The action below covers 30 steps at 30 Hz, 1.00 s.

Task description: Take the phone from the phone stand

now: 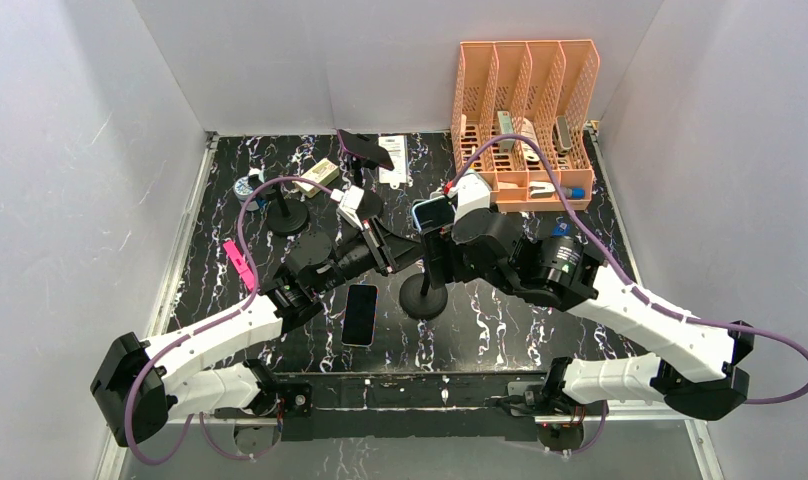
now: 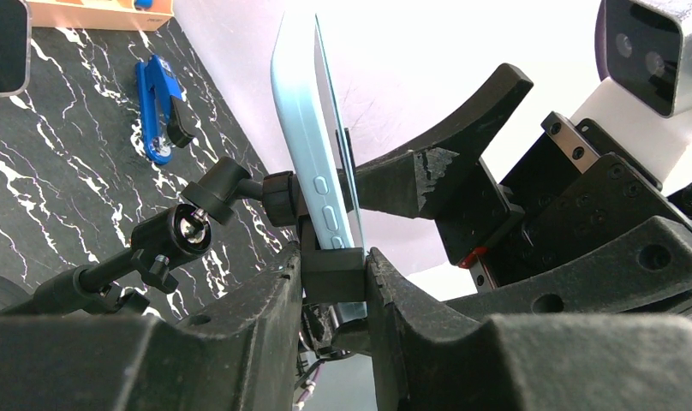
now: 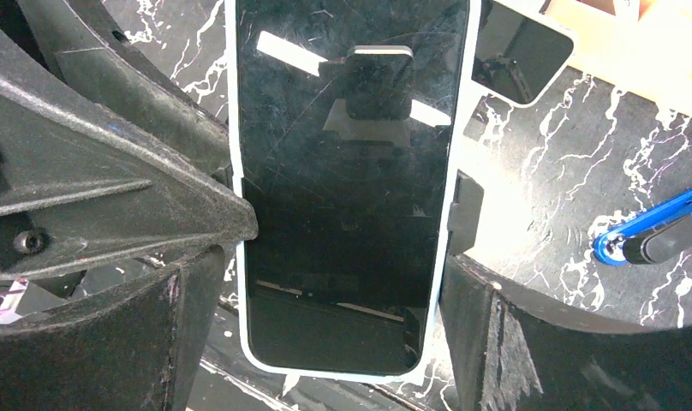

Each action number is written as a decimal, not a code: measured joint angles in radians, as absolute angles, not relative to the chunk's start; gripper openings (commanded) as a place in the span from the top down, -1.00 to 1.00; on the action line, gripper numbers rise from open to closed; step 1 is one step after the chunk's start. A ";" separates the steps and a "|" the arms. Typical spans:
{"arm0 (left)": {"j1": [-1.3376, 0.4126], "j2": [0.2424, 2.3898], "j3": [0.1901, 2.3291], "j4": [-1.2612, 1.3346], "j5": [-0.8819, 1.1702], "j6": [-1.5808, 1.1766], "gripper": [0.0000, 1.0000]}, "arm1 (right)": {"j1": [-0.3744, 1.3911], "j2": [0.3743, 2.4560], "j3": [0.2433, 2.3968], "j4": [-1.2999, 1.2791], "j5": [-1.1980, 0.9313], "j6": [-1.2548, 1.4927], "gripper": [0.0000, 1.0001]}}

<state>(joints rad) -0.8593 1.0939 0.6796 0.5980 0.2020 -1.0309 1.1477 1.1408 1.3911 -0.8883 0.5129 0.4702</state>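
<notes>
Two white-and-black arms folded out to the sides at their elbows and then reached inward, so that their wrists met nose to nose over the middle of the black, white-veined marble worktop (image 1: 220, 200). The left pincer (image 2: 334, 267) was closed to a narrow gap on the clamp block at the head of the black round-based phone stand (image 1: 423, 297), with one finger pressed on each side of it. The right pincer (image 3: 338, 282) stood spread wide, straddling the light-blue-cased smartphone (image 3: 347, 171) without clamping it, and a gap showed along the case's right edge. That phone sat upright in the stand's cradle, raised off the worktop between the two wrists. A white printed card (image 1: 393, 160) near the back wall carried print too small to read, and the phone's screen was dark. The overhead view showed the stand's round base, a second dark phone (image 1: 360, 313) lying flat just left of that base, and an orange slotted plastic file rack (image 1: 525, 100) at the back right. The left wrist view alone showed the blue case edge-on, with its side buttons and the stand's ball joint. The right wrist view alone showed the scratched glass face-on. Both wrist views caught a small blue clip (image 2: 158, 107) lying on the marble.
</notes>
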 measured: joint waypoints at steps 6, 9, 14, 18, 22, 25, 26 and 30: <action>-0.859 1.094 0.680 0.598 0.201 -1.032 1.00 | 1.148 1.159 1.391 -0.885 0.532 0.460 -0.85; -0.859 1.094 0.680 0.598 0.199 -1.032 1.00 | 1.148 1.160 1.390 -0.886 0.537 0.461 -0.83; -0.859 1.094 0.680 0.598 0.199 -1.032 1.00 | 1.148 1.161 1.370 -0.887 0.545 0.469 -0.67; -0.859 1.094 0.680 0.597 0.200 -1.032 1.00 | 1.148 1.162 1.365 -0.881 0.554 0.473 -0.66; -0.859 1.094 0.680 0.597 0.200 -1.032 0.95 | 1.148 1.162 1.364 -0.879 0.555 0.475 -0.41; -0.859 1.093 0.680 0.596 0.200 -1.032 0.75 | 1.148 1.162 1.364 -0.879 0.555 0.476 -0.19; -0.859 1.092 0.680 0.594 0.200 -1.032 0.66 | 1.148 1.162 1.364 -0.879 0.555 0.475 -0.15; -0.859 1.082 0.680 0.580 0.199 -1.027 0.36 | 1.150 1.161 1.363 -0.879 0.554 0.476 -0.10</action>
<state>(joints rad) -0.8593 1.0824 0.6796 0.5804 0.1989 -1.0271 1.1500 1.1610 1.3632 -0.8787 0.5545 0.4755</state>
